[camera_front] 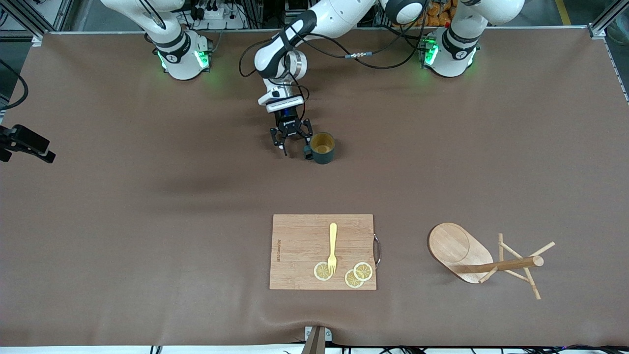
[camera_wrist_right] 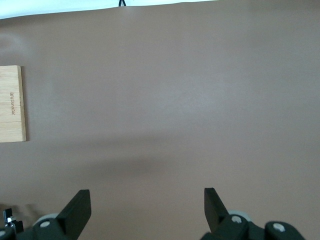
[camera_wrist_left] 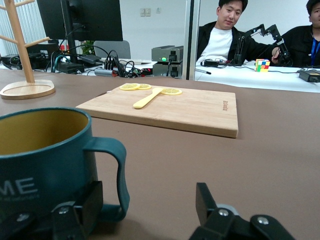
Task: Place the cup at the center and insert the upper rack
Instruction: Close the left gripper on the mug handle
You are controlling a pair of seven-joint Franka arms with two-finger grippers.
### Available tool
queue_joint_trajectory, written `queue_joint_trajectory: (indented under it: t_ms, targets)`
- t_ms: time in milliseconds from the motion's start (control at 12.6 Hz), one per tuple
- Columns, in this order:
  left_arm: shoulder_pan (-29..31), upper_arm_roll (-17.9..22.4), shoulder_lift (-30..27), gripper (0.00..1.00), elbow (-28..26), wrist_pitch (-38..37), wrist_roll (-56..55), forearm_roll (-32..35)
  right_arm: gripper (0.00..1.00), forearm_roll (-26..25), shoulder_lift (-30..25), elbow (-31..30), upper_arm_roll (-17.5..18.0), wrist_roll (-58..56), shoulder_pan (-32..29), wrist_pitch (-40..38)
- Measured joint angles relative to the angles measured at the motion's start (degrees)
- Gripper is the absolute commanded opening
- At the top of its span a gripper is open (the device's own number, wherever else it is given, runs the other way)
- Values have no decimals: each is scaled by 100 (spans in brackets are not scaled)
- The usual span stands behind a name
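Flanking one cup (camera_front: 323, 148), the left pincer (camera_front: 291, 133) wide; right pincer (camera_wrist_right: 145, 210) wide too.

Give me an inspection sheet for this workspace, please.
Surface: brown table cover.
Job's things: cup upright near the table's middle; upper rack upright toward the left arm's end, nearer the front camera.
Clutter: cutting board carrying a fork and three lemon slices.
End effectors: left end effector open at the cup's handle; right end effector open over bare cover, arm waiting.
Cables: black cable along the left arm.
Surroundings: two people seated at a desk.
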Motion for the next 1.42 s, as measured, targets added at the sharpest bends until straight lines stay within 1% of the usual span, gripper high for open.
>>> queue_joint_trajectory:
  t_ms: [79, 158, 395, 633, 712, 870, 949, 1423]
  targets:
    - [12, 31, 29, 79, 0, 2, 4, 54, 100, 0, 0, 3, -25, 0, -13, 0]
    - [39, 48, 49, 73, 0, 3, 4, 86, 100, 0, 0, 5, -50, 0, -32, 0]
    - [73, 58, 52, 48, 5, 7, 12, 96, 100, 1, 0, 9, -71, 0, -54, 0]
    - [72, 58, 52, 37, 5, 7, 62, 96, 100, 1, 0, 10, -71, 0, -54, 0]
    - [72, 58, 53, 30, 5, 7, 81, 96, 100, 1, 0, 10, -71, 0, -54, 0]
    - [80, 60, 60, 6, 3, 7, 116, 96, 100, 1, 0, 10, -71, 0, -54, 0]
    - [89, 60, 66, 0, 1, 7, 119, 96, 100, 1, 0, 10, -71, 0, -54, 0]
    - [120, 63, 88, 0, -16, 10, 222, 97, 100, 1, 0, 10, -70, 0, -54, 0]
